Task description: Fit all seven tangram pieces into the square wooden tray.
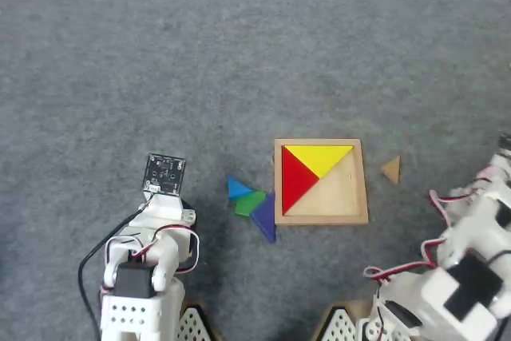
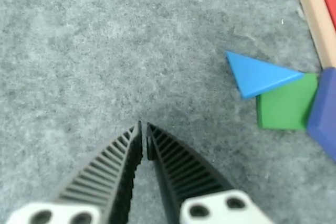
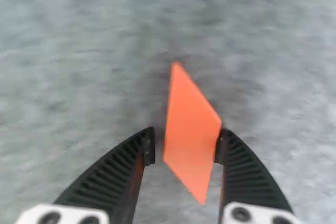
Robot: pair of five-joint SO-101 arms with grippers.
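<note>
The square wooden tray [image 1: 321,218] holds a yellow triangle [image 1: 319,157] and a red triangle [image 1: 297,180]. Just left of it lie a blue triangle [image 1: 238,188], a green square [image 1: 249,202] and a dark blue piece [image 1: 266,217], all touching one another. A small tan triangle [image 1: 390,169] lies right of the tray. My left gripper [image 2: 143,125] is shut and empty over bare carpet, short of the blue triangle [image 2: 260,74] and green square [image 2: 286,103]. My right gripper [image 3: 184,142] is part open around an orange parallelogram [image 3: 190,129] lying flat on the carpet.
Grey carpet covers the whole table. The left arm [image 1: 156,229] stands at the front left and the right arm [image 1: 471,261] at the front right edge, with red and white cables on both. Open carpet stretches behind the tray.
</note>
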